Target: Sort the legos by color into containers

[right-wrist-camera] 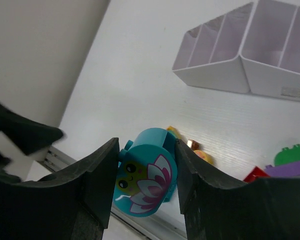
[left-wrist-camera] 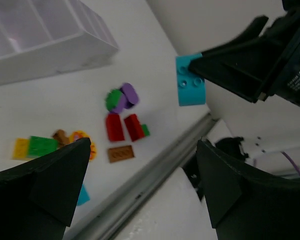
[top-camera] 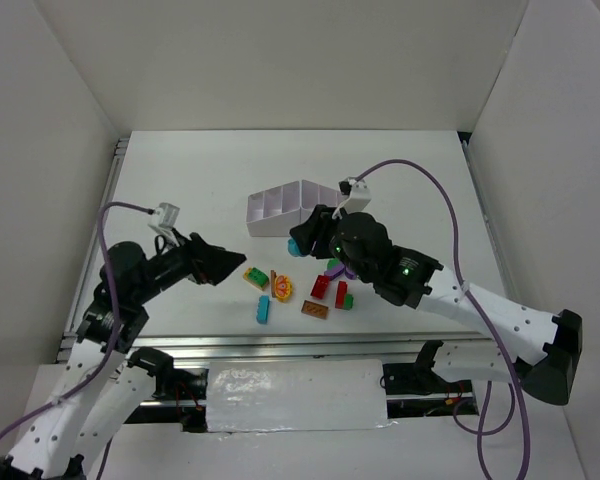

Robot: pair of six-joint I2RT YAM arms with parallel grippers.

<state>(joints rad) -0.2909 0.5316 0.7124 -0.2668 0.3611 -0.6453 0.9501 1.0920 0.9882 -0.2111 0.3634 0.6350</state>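
Right gripper (top-camera: pixel 302 243): jaws closed partway on a teal brick (right-wrist-camera: pixel 146 177) with a flower print, held clear of the surface just on the near side of the tray. Left gripper (top-camera: pixel 235 262): jaws spread wide with nothing between them, hanging just left of the loose pile.

Surface: white table (top-camera: pixel 180 180), white walls (top-camera: pixel 280 60) on three sides, metal rail (top-camera: pixel 280 345) along the near edge.

White tray (top-camera: pixel 285 207): mid-table, beyond the pile. The compartments in view show bare white floors.

Loose legos, on the table between the arms:
- two red bricks (top-camera: pixel 321 287)
- yellow-and-green brick (top-camera: pixel 255 277)
- purple brick (top-camera: pixel 333 268)
- light blue brick (top-camera: pixel 264 309)
- brown plate (top-camera: pixel 315 309)
- orange round piece (top-camera: pixel 281 289)
- small green brick (top-camera: pixel 348 301)
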